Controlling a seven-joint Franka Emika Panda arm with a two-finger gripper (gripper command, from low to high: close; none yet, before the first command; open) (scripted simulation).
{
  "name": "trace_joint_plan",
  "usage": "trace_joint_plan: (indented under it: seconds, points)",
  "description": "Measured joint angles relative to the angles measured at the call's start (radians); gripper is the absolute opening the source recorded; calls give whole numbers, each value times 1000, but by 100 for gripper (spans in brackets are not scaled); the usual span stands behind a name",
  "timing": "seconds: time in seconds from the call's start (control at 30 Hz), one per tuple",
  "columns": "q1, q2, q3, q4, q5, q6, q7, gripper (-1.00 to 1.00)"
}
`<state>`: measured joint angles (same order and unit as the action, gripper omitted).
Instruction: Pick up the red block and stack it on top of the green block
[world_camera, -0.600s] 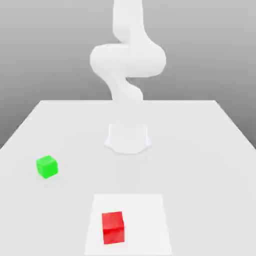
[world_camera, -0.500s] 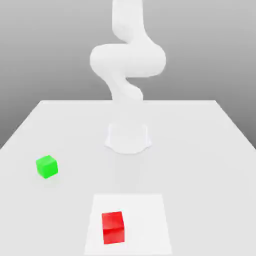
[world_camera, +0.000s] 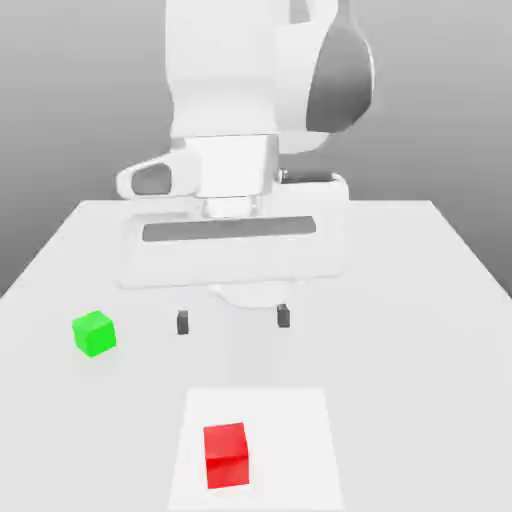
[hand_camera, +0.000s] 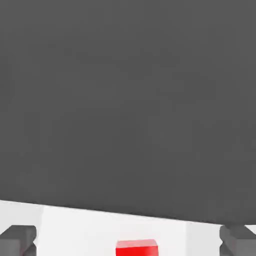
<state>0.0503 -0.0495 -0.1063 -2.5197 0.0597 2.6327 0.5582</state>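
- Fingers: two counted, dark-tipped (world_camera: 284, 316), standing wide open with nothing between the tips; gripper (world_camera: 233, 319) is raised above the table.
- Red block (world_camera: 226, 455): one counted, at 6 o'clock from the gripper in the exterior view, apart from both fingertips. It rests on the white square, slightly toward that square's 9 o'clock side.
- White square (world_camera: 295, 450): one counted, lying flat on the table, bearing one block.
- Green block (world_camera: 94, 333): one counted, on the table, off the square. In the exterior view it sits at about 9 o'clock from the gripper and between 10 and 11 o'clock from the red block, well apart from it. Nothing is stacked on it.
- Arm (world_camera: 225, 80): one counted, white with dark grey parts, at 12 o'clock from the fingers.
- Table (world_camera: 420, 350): one counted, pale, blocks total two.
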Motion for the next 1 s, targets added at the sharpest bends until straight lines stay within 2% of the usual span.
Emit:
trace_joint_plan:
  seconds: [0.17,0.33,0.37,0.6,0.8,1.0]
  points:
    - [-8,179,-8,-49,-11,85,-37,0]
    - [-39,360,30,-32,22,228,-69,0]
    - [-44,383,36,-29,28,248,-73,-100]
    - [-46,383,38,-29,25,247,-71,-100]
    - [-47,190,-5,-68,-36,95,-40,-100]
    - [-348,-8,-151,-210,-191,49,-89,-100]
